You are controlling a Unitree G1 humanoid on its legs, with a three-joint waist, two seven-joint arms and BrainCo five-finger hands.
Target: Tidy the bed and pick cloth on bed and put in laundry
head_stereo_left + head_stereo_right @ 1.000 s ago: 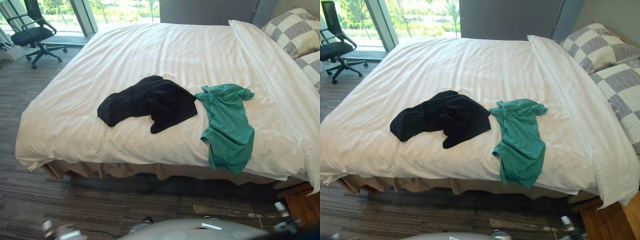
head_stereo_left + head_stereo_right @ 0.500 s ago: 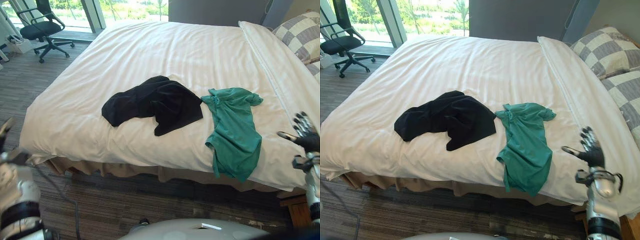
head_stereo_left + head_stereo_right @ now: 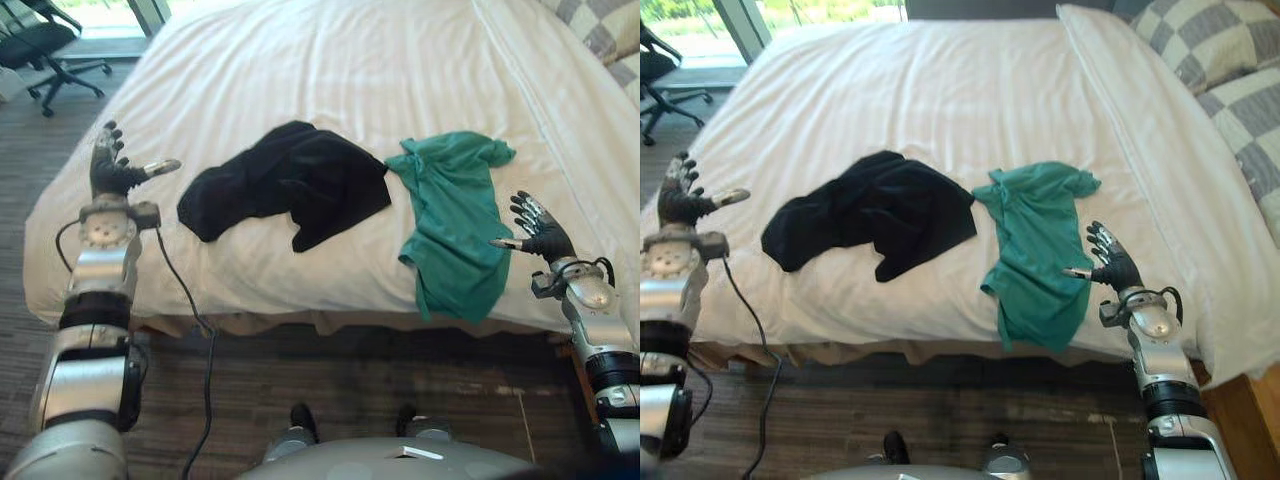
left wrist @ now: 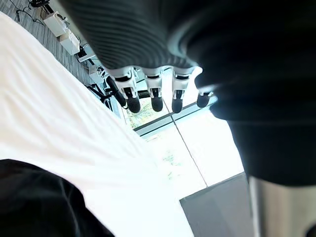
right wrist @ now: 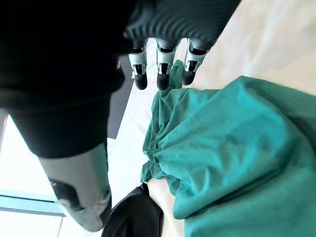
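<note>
Both arms have been raised since a second ago, when they hung low at the picture's bottom edge. The clothes are seen to lie as they did, the shift in the picture being the camera's own.

Nearest, the left robot hand (image 3: 115, 168) is held upright over the near left edge of the bed (image 3: 330, 60), fingers straight and spread, thumb stuck out sideways, nothing grasped. The right robot hand (image 3: 538, 236) is likewise held open and empty, just beside the right edge of the green cloth (image 3: 455, 215).

The green cloth, a thin, smooth short-sleeved top, is rumpled lengthwise, and its lower end is draped over the bed's near edge. Just beside it on the left, a black cloth (image 3: 290, 183) is spread in a soft, matte, irregular heap on the white duvet (image 3: 300, 80), which is faintly striped and lightly creased.

In the right wrist view the green folds are shown close past the straight, dark-tipped fingers (image 5: 162, 79), with a corner of the black cloth beyond. In the left wrist view the black cloth's edge, the duvet and a tall window (image 4: 207, 148) are shown.

Farther off, checked grey-and-cream pillows (image 3: 1200, 40) are taken in by the right eye view at the bed's head. A black office chair (image 3: 35, 40) on the dark plank floor (image 3: 330, 375) is taken in by the left eye view.
</note>
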